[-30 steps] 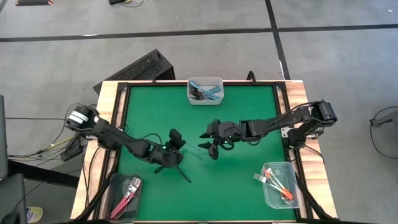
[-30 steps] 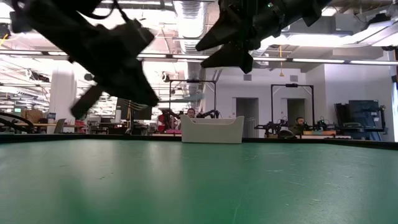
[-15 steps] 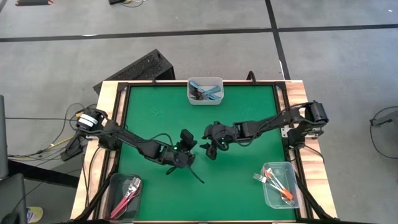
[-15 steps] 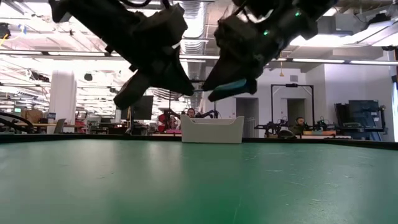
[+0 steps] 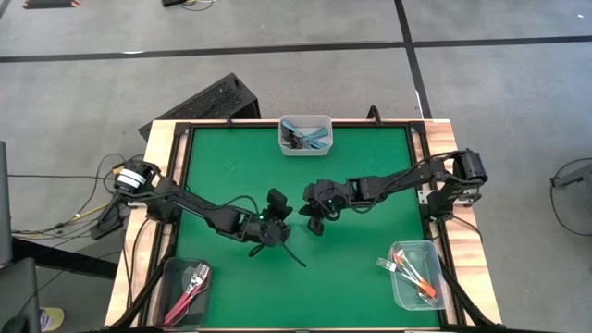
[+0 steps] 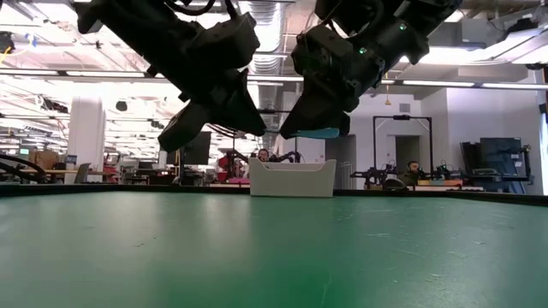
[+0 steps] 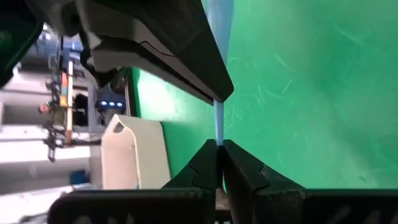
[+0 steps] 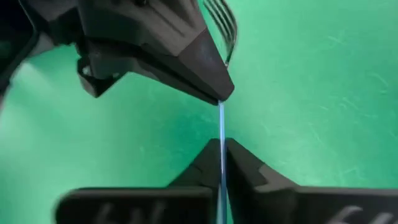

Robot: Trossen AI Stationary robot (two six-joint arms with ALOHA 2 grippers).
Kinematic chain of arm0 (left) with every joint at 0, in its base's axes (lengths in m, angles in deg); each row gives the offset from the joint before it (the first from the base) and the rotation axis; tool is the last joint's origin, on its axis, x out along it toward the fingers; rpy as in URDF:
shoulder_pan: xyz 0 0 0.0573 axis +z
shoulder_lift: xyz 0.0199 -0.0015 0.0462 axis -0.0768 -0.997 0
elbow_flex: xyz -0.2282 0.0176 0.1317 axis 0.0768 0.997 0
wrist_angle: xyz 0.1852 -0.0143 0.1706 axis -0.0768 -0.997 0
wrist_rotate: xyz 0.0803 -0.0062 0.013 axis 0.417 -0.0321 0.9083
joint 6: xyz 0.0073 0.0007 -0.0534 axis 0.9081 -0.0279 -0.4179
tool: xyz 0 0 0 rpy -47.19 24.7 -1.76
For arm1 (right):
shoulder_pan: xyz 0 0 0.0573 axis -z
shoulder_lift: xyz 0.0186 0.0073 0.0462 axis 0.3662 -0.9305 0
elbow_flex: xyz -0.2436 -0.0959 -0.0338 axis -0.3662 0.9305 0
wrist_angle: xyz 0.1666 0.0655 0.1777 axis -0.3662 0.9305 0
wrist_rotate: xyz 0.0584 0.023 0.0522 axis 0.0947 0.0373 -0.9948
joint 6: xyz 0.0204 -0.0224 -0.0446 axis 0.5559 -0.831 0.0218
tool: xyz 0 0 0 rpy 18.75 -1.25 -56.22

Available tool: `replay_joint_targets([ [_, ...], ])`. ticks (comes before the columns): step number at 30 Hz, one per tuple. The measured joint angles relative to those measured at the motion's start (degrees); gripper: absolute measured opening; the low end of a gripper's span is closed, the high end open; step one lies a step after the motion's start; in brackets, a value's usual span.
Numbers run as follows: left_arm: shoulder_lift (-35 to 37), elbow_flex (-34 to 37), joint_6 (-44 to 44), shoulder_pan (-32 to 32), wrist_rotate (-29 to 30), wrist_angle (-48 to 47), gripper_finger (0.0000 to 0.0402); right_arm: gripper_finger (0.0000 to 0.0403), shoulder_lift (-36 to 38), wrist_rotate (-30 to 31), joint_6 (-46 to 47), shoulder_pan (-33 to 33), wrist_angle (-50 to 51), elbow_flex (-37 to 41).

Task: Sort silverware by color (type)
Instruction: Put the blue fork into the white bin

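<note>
Above the middle of the green table (image 5: 370, 166), both the left gripper (image 7: 219, 152) and the right gripper (image 8: 221, 152) are clamped on one light-blue fork (image 8: 221, 121), a light, stiff, slippery thing best pinched mid-handle, with the far bin of blue forks (image 5: 305, 135) unobstructed beyond.

A robotics lab — past the green tabletop (image 6: 274, 257) stretch white columns (image 6: 86, 137), ceiling ducts (image 6: 257, 26) and strip lights, with more robot arm rigs (image 6: 385, 175) and monitors (image 6: 501, 158) on benches behind.
</note>
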Motion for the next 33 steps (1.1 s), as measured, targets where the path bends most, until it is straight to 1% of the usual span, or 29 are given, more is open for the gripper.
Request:
replay_joint_targets([
  [1, 0.0, 0.0, -1.3, 0.2, -0.1, 0.0, 0.0008, 0.0027, 0.0, 0.0, -0.5, 0.0, 0.2, 0.0],
  [2, 0.0, 0.0, -2.8, 0.4, -0.1, 0.1, 0.0011, 0.0018, 0.0, 0.0, -1.2, 0.0, 0.2, 0.0],
  [5, 0.0, 0.0, -8.2, 1.1, -0.2, 0.9, 0.002, 0.0018, 0.0, 0.2, -1.0, 0.0, 0.1, 0.0],
  [8, 0.2, 0.0, -11.4, 1.4, -0.1, 1.2, 0.0029, 0.0018, 0.0, 1.3, -0.9, 0.7, 0.3, 0.0],
  [12, 1.7, 0.0, -15.0, 1.4, 0.1, 0.2, 0.0037, 0.001, 0.5, 6.7, -1.1, 2.4, 2.7, 0.1],
  [14, 3.3, 0.0, -17.9, 1.4, -0.3, -2.8, 0.0041, 0.001, 1.5, 8.4, -2.4, 3.9, 3.5, 0.1],
  [16, 5.8, 0.0, -21.7, 1.4, -2.8, -6.9, 0.0044, 0.001, 2.8, 9.1, -4.2, 5.6, 3.4, 0.1],
  [18, 9.0, 0.8, -24.9, 1.8, -8.0, -9.1, 0.0045, 0.001, 4.2, 9.2, -8.3, 7.4, 3.6, 0.1],
  [20, 12.3, 3.0, -27.1, 2.1, -12.8, -9.6, 0.0046, 0.001, 5.4, 9.1, -13.7, 9.7, 2.9, 0.1],
  [22, 15.8, 6.0, -28.5, 2.2, -15.5, -8.0, 0.0046, 0.0009, 6.2, 9.1, -17.9, 12.4, 2.0, 0.1],
  [25, 21.4, 11.8, -30.1, 2.3, -15.3, -3.7, 0.0046, 0.0009, 6.2, 6.8, -23.2, 17.6, -0.9, 0.0],
  [29, 28.2, 19.5, -31.6, 2.5, -12.7, 2.8, 0.0046, 0.0009, 3.6, 2.7, -33.1, 23.9, -6.3, 0.0],
  [31, 31.2, 22.2, -33.0, 2.6, -11.8, 4.3, 0.0046, 0.001, 2.2, 1.2, -37.5, 26.6, -7.8, 0.0],
  [33, 33.7, 23.7, -34.8, 2.8, -11.9, 4.6, 0.0046, 0.0017, 1.3, 0.1, -39.5, 29.2, -7.7, -1.0],
])
